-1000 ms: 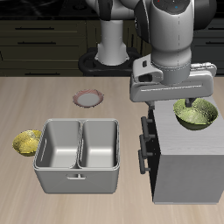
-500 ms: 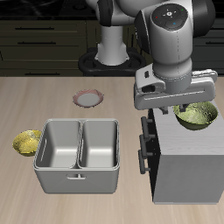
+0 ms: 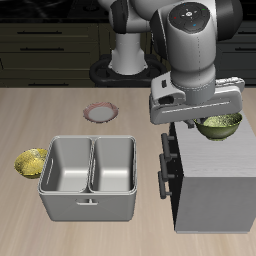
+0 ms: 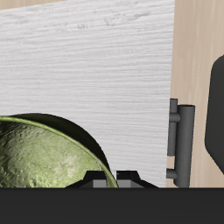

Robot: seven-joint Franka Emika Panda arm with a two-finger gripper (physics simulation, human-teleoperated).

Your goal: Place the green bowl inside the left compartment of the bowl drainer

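The green bowl (image 3: 221,125) hangs a little above the top of the grey cabinet (image 3: 215,185), tilted, with my gripper (image 3: 206,123) shut on its rim. In the wrist view the green bowl (image 4: 42,163) fills the space beside my fingertips (image 4: 103,181), over the cabinet top (image 4: 96,70). The bowl drainer (image 3: 58,141) stands nearer the table's front edge, beside the cabinet. Both its compartments are empty, and the right compartment is the one closer to the cabinet.
A small yellow bowl (image 3: 31,162) lies beside the drainer on the side away from the cabinet. A pinkish-white dish (image 3: 100,113) sits farther back. Black handles (image 3: 165,168) stick out of the cabinet toward the drainer; one handle (image 4: 179,140) shows in the wrist view.
The arm has risen slightly and the green bowl has come up with it, off the cabinet top. Nothing else has moved.
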